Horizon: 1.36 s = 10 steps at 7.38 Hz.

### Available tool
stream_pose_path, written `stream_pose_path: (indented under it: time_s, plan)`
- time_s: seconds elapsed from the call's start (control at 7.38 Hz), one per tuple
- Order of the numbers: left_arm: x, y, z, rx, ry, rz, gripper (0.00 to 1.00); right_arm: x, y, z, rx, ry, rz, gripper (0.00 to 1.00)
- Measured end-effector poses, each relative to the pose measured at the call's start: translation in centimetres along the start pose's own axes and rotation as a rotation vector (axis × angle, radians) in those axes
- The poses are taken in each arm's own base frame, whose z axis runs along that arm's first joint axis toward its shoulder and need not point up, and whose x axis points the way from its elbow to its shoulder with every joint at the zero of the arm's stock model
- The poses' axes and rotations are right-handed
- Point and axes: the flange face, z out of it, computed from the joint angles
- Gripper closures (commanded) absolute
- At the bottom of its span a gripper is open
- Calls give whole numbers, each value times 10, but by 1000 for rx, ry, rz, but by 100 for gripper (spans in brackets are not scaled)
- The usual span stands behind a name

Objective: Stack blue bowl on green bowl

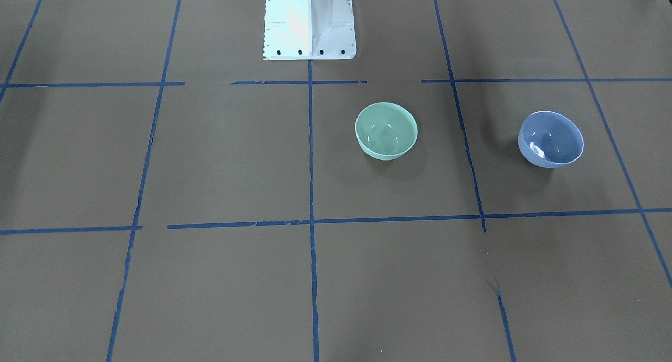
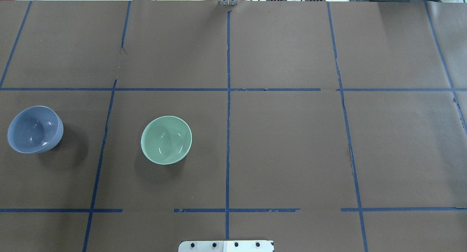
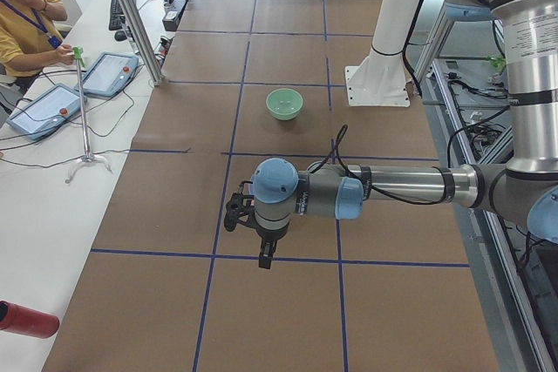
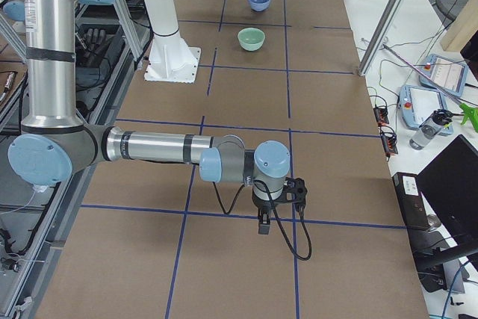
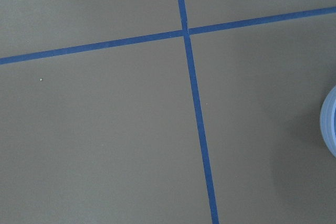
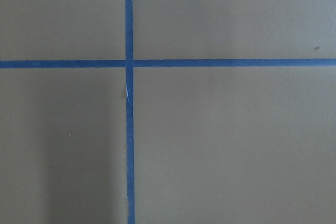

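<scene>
Left pincer (image 3: 264, 259) seen only from side, held above worktop (image 3: 174, 172) near blue tape line (image 3: 392, 262); spread wide open. Right pincer (image 4: 263, 227) also seen only from side, held above worktop; spread wide open. Blue bowl (image 2: 34, 129) set open side up at robot's left end. Green bowl (image 2: 166, 139) set open side up nearer middle, near white robot base (image 1: 310, 26). Bowls kept well apart, one tape line between.

Overhead & front cams look down from opp. sides, sharing the glossy mint-green bowl (image 2: 166, 140); side cams look lengthwise; wrist cams close over brown taped surface (image 5: 105, 129).
</scene>
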Motion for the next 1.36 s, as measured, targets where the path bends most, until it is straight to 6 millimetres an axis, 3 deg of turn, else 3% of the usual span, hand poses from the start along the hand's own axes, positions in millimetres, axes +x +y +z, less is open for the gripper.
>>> stream_pose_path:
  time_s: [0.41, 0.68, 0.95, 1.36]
  plan:
    - [9, -5, -7, 23, 2, 25, 0, 0, 0, 0, 0, 0, 0, 0]
    - [41, -20, -3, 53, 19, 116, 0, 0, 0, 0, 0, 0, 0, 0]
    - [85, -30, 28, 53, 49, 90, 0, 0, 0, 0, 0, -1, 0, 0]
    - [151, -27, 102, 63, 58, -76, 0, 0, 0, 0, 0, 0, 0, 0]
